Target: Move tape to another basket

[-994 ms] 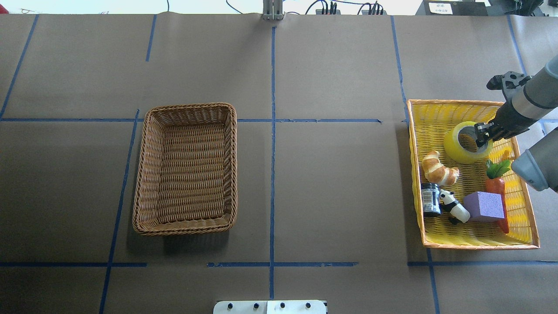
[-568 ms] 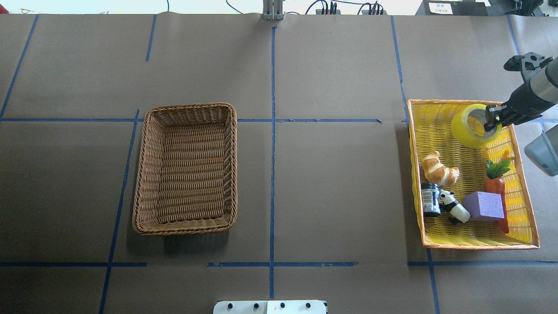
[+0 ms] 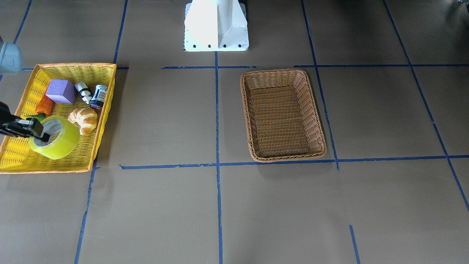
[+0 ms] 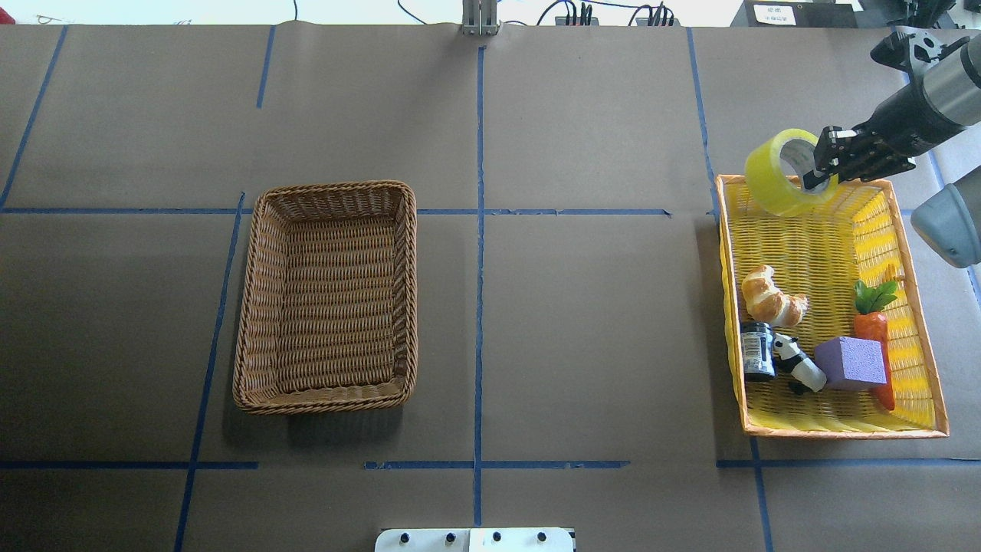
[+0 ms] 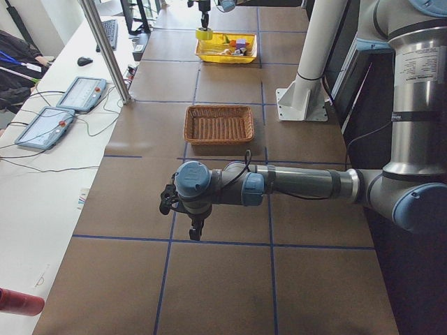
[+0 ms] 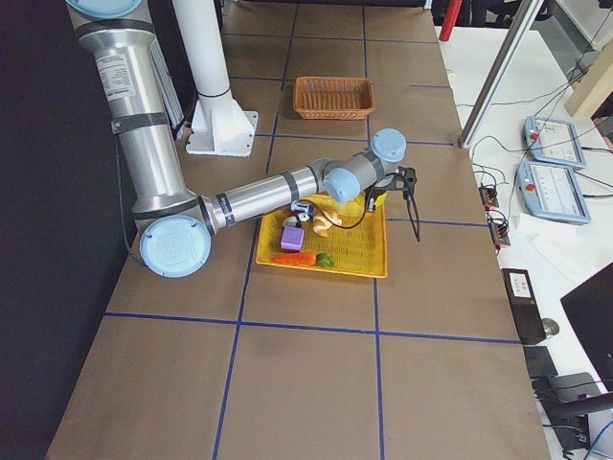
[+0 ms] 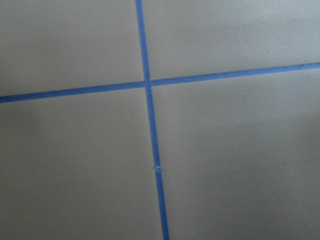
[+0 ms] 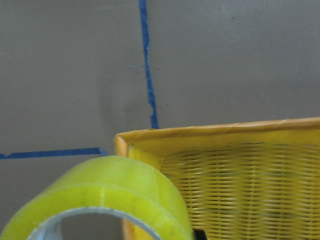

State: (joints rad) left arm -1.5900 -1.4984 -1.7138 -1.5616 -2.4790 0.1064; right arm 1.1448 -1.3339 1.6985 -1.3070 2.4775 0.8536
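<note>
The yellow-green tape [image 4: 775, 178] hangs in the air over the far left corner of the yellow tray [image 4: 843, 433]. My right gripper [image 4: 814, 170] is shut on it, with one finger through its white core. The tape also shows in the front view [image 3: 60, 141] and in the right wrist view [image 8: 110, 187], above the tray's corner. The brown wicker basket [image 4: 333, 186] stands empty at the left centre of the table, far from the tape. My left gripper [image 5: 195, 227] shows only in the exterior left view, high over bare table. I cannot tell if it is open or shut.
The yellow tray holds a croissant [image 4: 770, 295], a dark can [image 4: 757, 351], a panda figure [image 4: 797, 364], a purple cube [image 4: 851, 362] and a carrot [image 4: 874, 330]. Blue tape lines cross the brown table. The robot's white base [image 3: 216, 25] stands at the near edge.
My right gripper has lifted the tape out of the yellow tray and carried it up, away from the robot and then leftward to the tray's far left corner.
</note>
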